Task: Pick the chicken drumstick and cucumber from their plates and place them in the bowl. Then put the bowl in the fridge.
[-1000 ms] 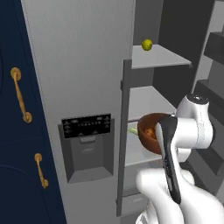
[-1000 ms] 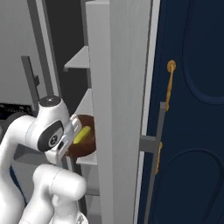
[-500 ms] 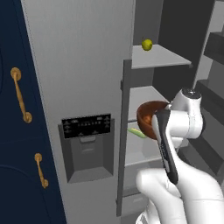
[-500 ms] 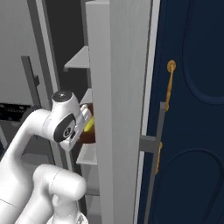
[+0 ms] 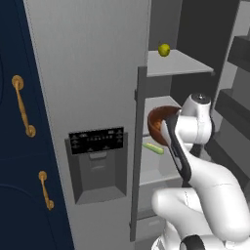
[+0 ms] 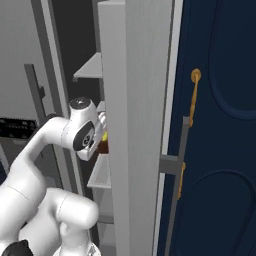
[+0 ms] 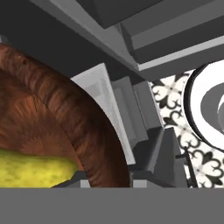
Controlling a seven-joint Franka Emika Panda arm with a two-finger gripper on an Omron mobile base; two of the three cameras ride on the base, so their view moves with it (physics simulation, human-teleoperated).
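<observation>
**Bowl carried up into the fridge**

Lifted and pushed further in over the last second, the bowl point(image 5: 158, 122) is now seen at the level of the middle shelf point(image 5: 161, 168), where a second ago it was lower and nearer the arm. It is held tipped, its open side turned toward the left base camera, at the edge of the fridge point(image 5: 97, 97) door opening. From the right base view, a sliver of the bowl point(image 6: 103, 146) is glimpsed past the door edge, with a spot of yellow-green just above it.

The gripper point(image 7: 105, 177) is closed down tight on the bowl point(image 7: 65, 109) rim, as shown in the hand view, where the reddish-brown wall is pinched at the bottom of the picture. The cucumber point(image 7: 35, 168) is seen lying inside the bowl, against the inner wall. Whether the drumstick is in there cannot be told.

On the lower shelf a pale-green stick point(image 5: 153, 148) is lying flat, just below the bowl. A round yellow fruit point(image 5: 164, 50) is sitting on the top shelf point(image 5: 180, 66).
</observation>
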